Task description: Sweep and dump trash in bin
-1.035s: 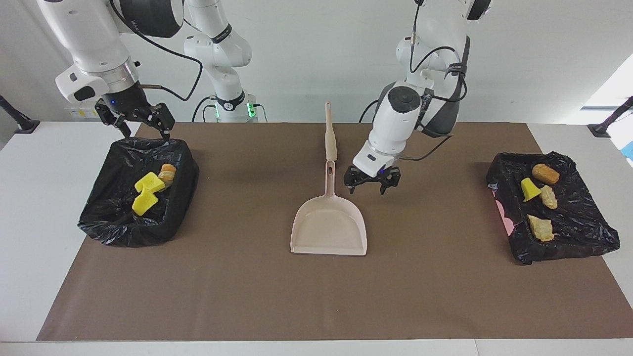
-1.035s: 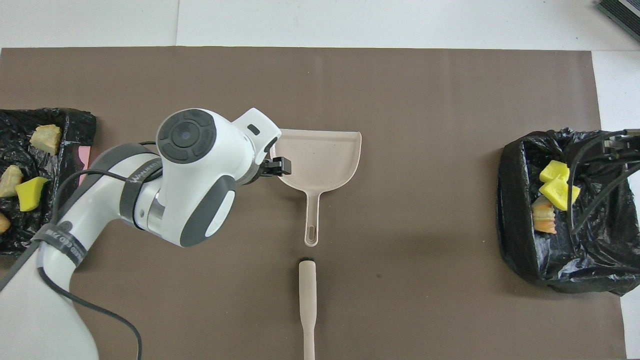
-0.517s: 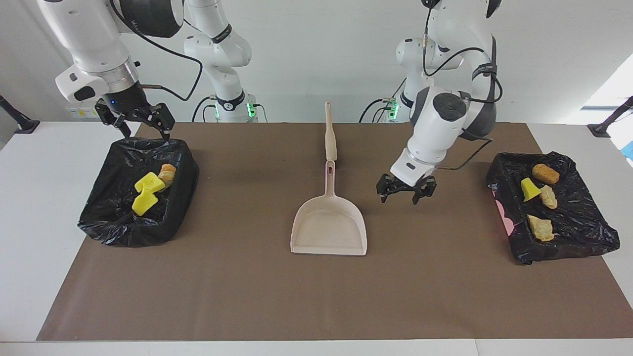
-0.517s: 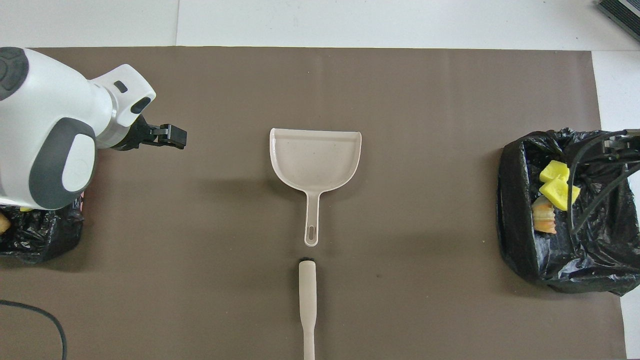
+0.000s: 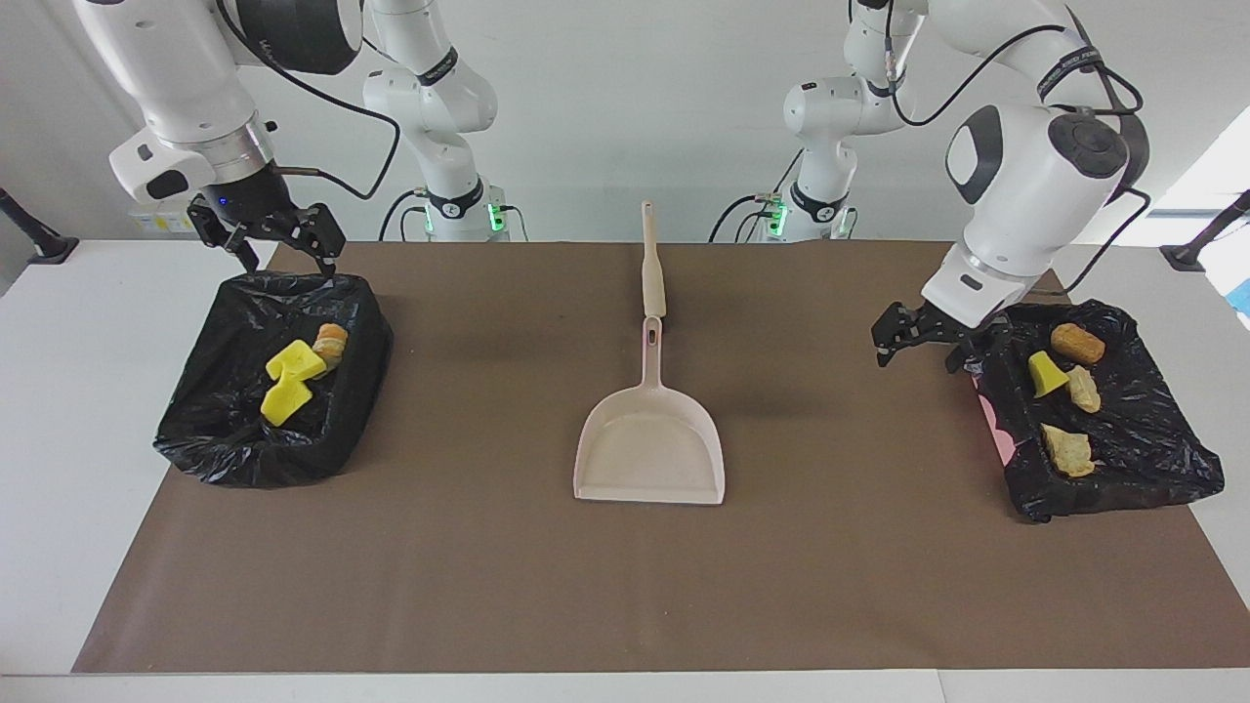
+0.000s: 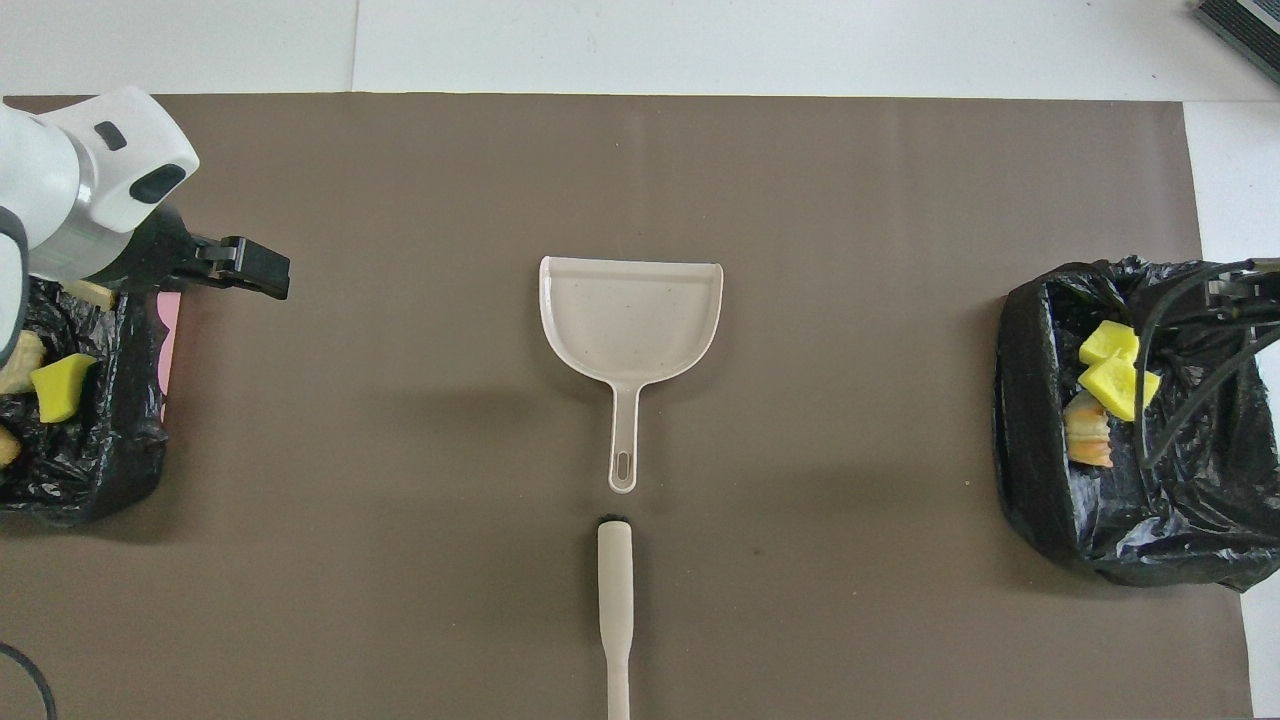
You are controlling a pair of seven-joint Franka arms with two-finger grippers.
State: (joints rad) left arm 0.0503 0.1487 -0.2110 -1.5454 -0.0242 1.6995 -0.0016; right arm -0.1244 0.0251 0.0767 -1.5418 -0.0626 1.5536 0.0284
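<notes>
The trash lies in two black-bag-lined bins. The bin [image 5: 195, 430] at the right arm's end holds two yellow chunks [image 5: 293, 363] and a tan-orange piece [image 5: 332, 339]. The bin [image 5: 1123, 488] at the left arm's end holds a yellow chunk [image 5: 1047, 373] and three tan-orange pieces [image 5: 1077, 343]. My left gripper [image 5: 928, 344] is open and empty, up over the mat just beside that bin's rim; it also shows in the overhead view [image 6: 245, 268]. My right gripper [image 5: 269, 242] is open and empty, high over the other bin.
A beige dustpan [image 5: 649, 444] lies empty mid-table, handle toward the robots. A beige brush handle [image 5: 651, 264] lies in line with it, nearer to the robots. A brown mat [image 5: 488, 586] covers the table.
My left gripper has swung away from the dustpan's side to the rim of the bin at the left arm's end. The right arm has not moved.
</notes>
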